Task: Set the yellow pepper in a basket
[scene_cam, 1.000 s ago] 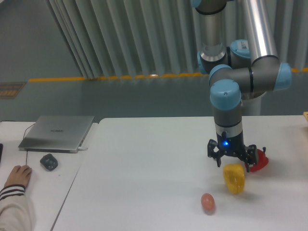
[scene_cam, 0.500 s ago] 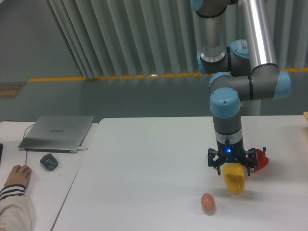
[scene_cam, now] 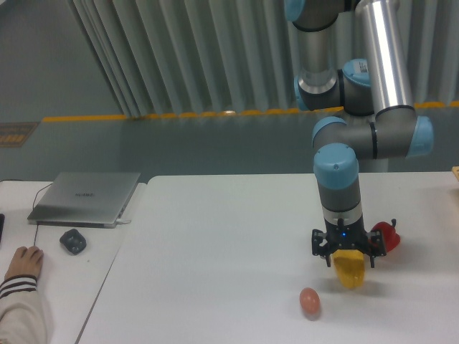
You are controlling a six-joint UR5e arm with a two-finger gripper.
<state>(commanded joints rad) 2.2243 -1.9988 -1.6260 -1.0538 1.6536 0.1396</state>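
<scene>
Camera view — pincer (scene_cam: 348, 259) low over the yellow pepper (scene_cam: 350, 268) on the white desk (scene_cam: 215, 251), fingers spread to either side of its top.
Pepper sits beside the red pepper (scene_cam: 386, 236), egg (scene_cam: 309, 299) near; looks light, stiff, glossy — likely slippery, so grip across the broad lobed middle. No basket identifiable.

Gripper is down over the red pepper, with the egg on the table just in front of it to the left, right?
Not quite. The fixed camera shows the gripper down over the yellow pepper, not the red pepper, which sits behind it to the right. The egg does lie front-left on the table.
</scene>
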